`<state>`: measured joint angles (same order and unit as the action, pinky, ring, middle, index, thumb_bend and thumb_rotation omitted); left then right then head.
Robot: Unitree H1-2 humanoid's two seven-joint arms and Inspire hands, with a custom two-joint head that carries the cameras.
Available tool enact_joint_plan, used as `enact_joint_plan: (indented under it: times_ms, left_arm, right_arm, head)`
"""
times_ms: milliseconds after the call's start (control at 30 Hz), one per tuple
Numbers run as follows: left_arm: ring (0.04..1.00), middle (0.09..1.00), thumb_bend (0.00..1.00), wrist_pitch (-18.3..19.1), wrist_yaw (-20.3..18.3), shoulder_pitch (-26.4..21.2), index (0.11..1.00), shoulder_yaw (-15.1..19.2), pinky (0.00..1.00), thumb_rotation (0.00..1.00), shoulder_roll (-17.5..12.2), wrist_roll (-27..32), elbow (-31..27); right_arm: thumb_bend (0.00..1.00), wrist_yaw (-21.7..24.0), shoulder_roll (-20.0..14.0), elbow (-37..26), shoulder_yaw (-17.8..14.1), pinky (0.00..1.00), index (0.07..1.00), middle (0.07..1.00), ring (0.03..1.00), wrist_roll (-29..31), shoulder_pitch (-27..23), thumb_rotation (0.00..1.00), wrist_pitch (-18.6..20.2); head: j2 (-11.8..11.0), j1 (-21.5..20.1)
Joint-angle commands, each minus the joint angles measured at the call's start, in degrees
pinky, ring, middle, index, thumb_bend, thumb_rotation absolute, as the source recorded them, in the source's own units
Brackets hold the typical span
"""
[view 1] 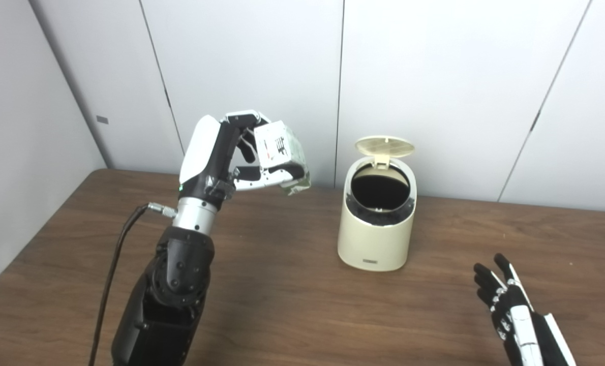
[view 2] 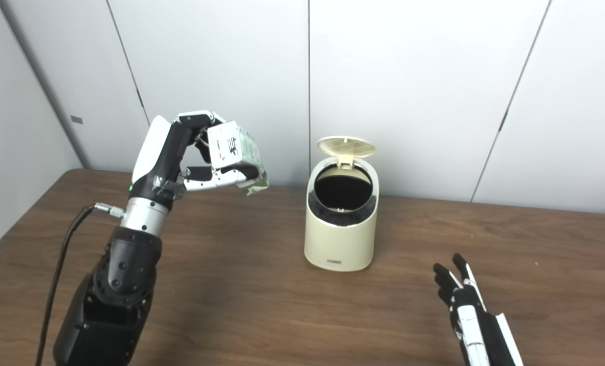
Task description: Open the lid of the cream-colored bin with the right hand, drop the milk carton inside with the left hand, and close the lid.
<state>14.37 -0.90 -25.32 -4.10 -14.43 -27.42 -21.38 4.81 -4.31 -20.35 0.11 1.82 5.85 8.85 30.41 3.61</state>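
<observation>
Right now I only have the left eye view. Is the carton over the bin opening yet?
Observer: No. The right eye view shows a wider strip of wall between the milk carton and the bin. The left hand holds the carton off to the side.
Operator: Lid fully up?
Observer: From this angle too, the lid stands up behind the dark opening.
Operator: Right hand clear?
Observer: The right hand is open and low, with bare table between it and the bin.
</observation>
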Motion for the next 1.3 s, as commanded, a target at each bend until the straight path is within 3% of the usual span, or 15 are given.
enact_joint_plan:
  times_ms: [0,267,600,767,1033,1133,1267]
  left_arm:
    - [0.43,0.516,0.47,-1.89,0.37,-3.92,0.489,-0.72,0.31,0.0,0.86,-1.98,-2.95]
    - [0.447,0.509,0.48,-7.8,1.87,-4.89,0.485,-3.37,0.34,0.0,4.66,-2.57,0.18]
    - [0.425,0.507,0.48,-18.43,6.28,-6.22,0.493,-4.87,0.37,0.0,8.78,-4.64,10.76]
    - [0.421,0.5,0.48,-22.99,7.89,-7.24,0.488,-4.92,0.37,0.0,8.81,-4.71,16.37]
    - [0.442,0.521,0.48,-37.2,15.14,-9.5,0.459,-5.98,0.36,0.0,7.2,-8.03,29.09]
    - [0.45,0.52,0.48,-40.29,18.31,-10.12,0.457,-6.07,0.35,0.0,7.09,-9.36,32.08]
    - [0.451,0.515,0.48,-41.27,20.38,-10.93,0.454,-7.99,0.36,0.0,5.39,-11.21,34.26]
  right_arm:
    - [0.53,-0.46,0.36,-2.67,0.32,0.94,0.996,0.901,0.916,-0.66,-0.71,0.96,-0.62]
    - [0.56,-0.54,1.15,-2.94,1.22,0.96,0.999,0.909,0.924,-1.0,-0.45,0.95,-0.44]
    - [0.59,-0.99,2.16,-2.96,1.89,0.97,0.994,0.901,0.928,-1.72,-0.73,0.94,-0.05]
    - [0.6,-1.26,2.58,-2.84,2.23,0.97,0.994,0.899,0.925,-2.49,-0.81,0.96,-0.46]
    - [0.57,-2.26,3.23,-1.78,3.23,0.94,0.989,0.89,0.916,-4.86,-1.28,0.99,-1.67]
    - [0.55,-2.52,3.64,-1.74,3.42,0.94,0.985,0.885,0.915,-5.09,-1.44,0.99,-1.66]
    - [0.54,-2.75,3.86,-1.53,3.63,0.93,0.986,0.884,0.918,-5.57,-1.56,0.99,-1.96]
  head:
    - [0.05,-0.29]
    - [0.25,-1.93]
    - [-0.5,-3.8]
    - [-0.62,-4.29]
    - [-0.96,-5.0]
    - [-1.19,-5.19]
    - [-1.43,-5.27]
